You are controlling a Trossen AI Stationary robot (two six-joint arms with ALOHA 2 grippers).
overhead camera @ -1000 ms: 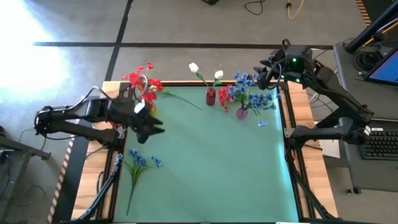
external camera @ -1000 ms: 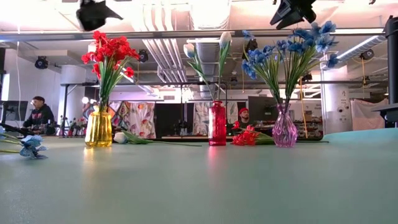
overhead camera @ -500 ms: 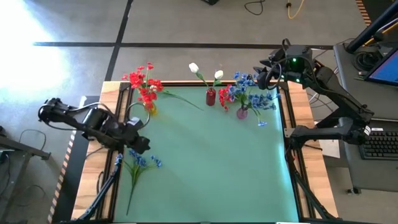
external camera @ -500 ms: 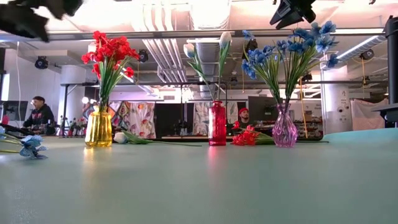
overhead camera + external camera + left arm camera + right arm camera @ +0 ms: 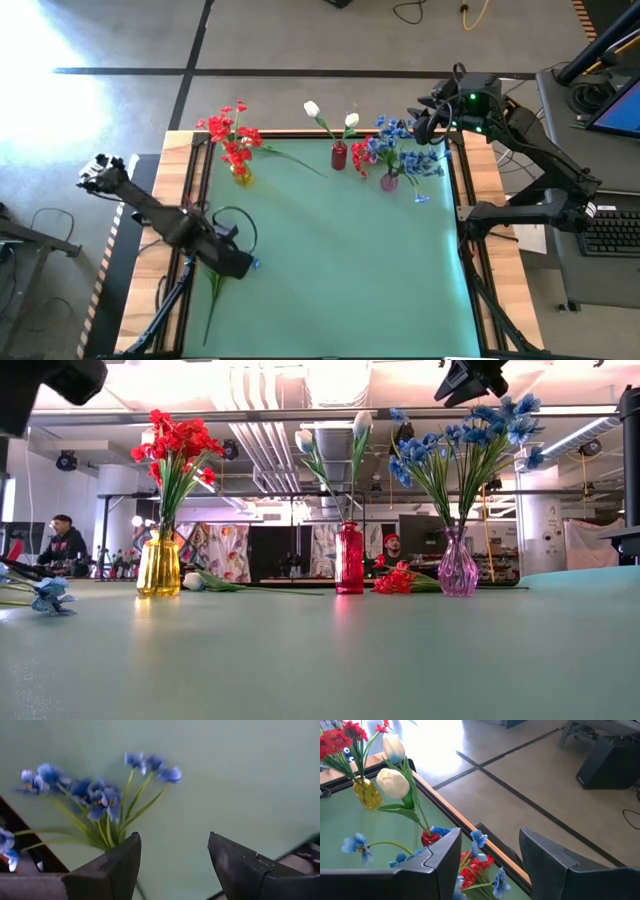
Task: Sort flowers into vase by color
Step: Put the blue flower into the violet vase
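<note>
We are positioning the left hand (image 5: pixel 172 865), fingers spread and empty, over the blue flower (image 5: pixel 100 800) lying on the desk (image 5: pixel 340 270). Next, we judge, it needs lowering onto the stem. The right hand (image 5: pixel 487 862) is waiting released above the vases.

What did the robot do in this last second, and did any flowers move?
The left gripper swung from beside the yellow vase toward the near left edge and now hangs, open and empty, over the loose blue flower. The right gripper, vases and flowers stayed put.
</note>
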